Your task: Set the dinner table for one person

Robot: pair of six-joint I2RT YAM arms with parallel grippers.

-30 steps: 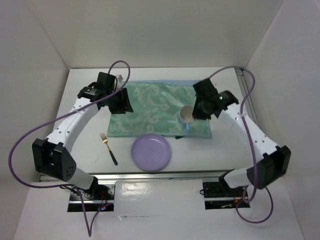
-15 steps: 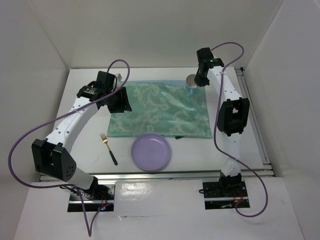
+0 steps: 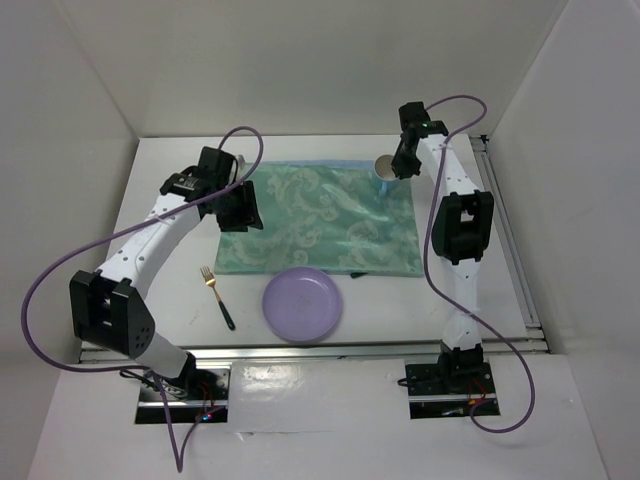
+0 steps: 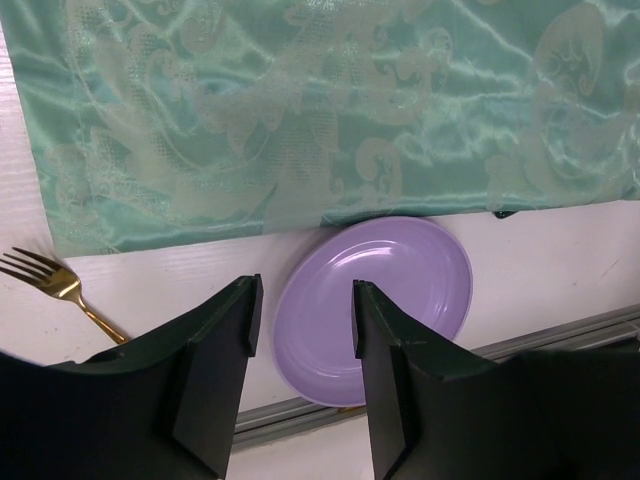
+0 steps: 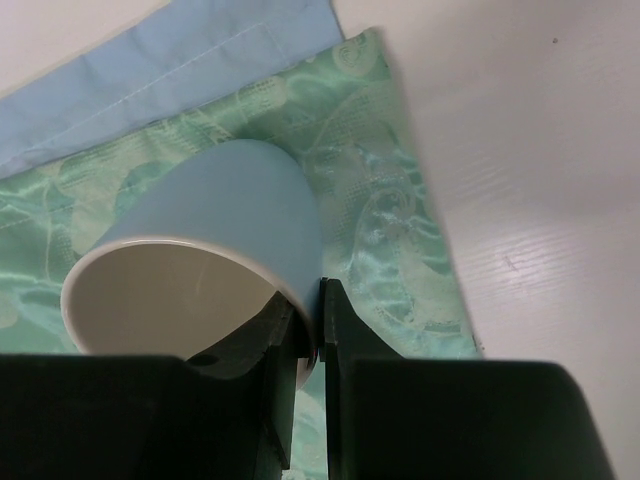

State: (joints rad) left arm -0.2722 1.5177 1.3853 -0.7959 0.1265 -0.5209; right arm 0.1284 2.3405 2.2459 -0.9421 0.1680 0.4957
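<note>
- So, right gripper (image 5: 310,310) is pinching the rim of the light blue cup (image 5: 220,200), with one finger sitting inside the mouth and the other outside on the wall.
- Right wrist view is showing the cup over the far right corner of the green cloth (image 5: 400,230). Can't tell if it's touching the cloth.
- That view is also catching a plain blue cloth (image 5: 170,70) sticking out from under the corner. The top view is only giving a thin blue strip along the far edge.
- Left gripper (image 4: 305,295) is hanging with jaws apart, holding nothing. The top view is placing it over the cloth's left edge.
- Left wrist view is looking past the fingers at the purple plate (image 4: 400,290), lying just off the cloth's near edge.
- Gold fork (image 4: 50,280) is lying left of the plate. Its dark handle is showing only from above.
- Dinner table (image 3: 180,180) is carrying all of it, cloth in the middle.
</note>
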